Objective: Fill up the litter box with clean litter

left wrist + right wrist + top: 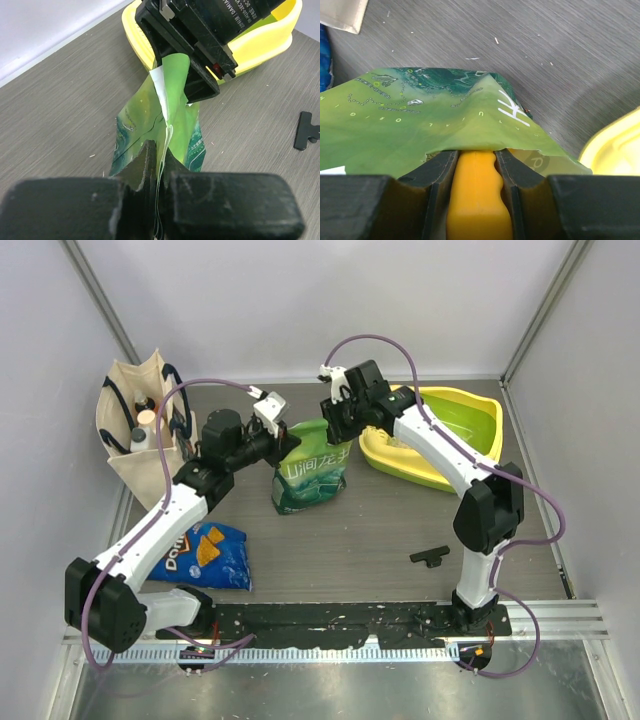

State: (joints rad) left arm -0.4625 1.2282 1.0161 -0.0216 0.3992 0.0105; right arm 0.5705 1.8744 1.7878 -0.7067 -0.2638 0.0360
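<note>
The green printed pouch [310,475] stands mid-table, left of the litter box [470,400], whose yellow rim and green basin sit at the back right. My left gripper [285,445] is shut on the pouch's top edge [165,100]; its fingertips [145,160] pinch the film. My right gripper [335,425] is shut on the orange scoop handle [477,195], which runs under the pouch's opening [420,115]. The scoop's bowl is hidden inside the pouch. No clean litter shows clearly. The box's rim also shows in the wrist views [260,45] [617,145].
A canvas tote [140,430] with bottles stands at the back left. A blue Doritos bag [205,555] lies front left. A black clip [430,556] lies front right, also in the left wrist view [305,130]. White walls close the back and sides.
</note>
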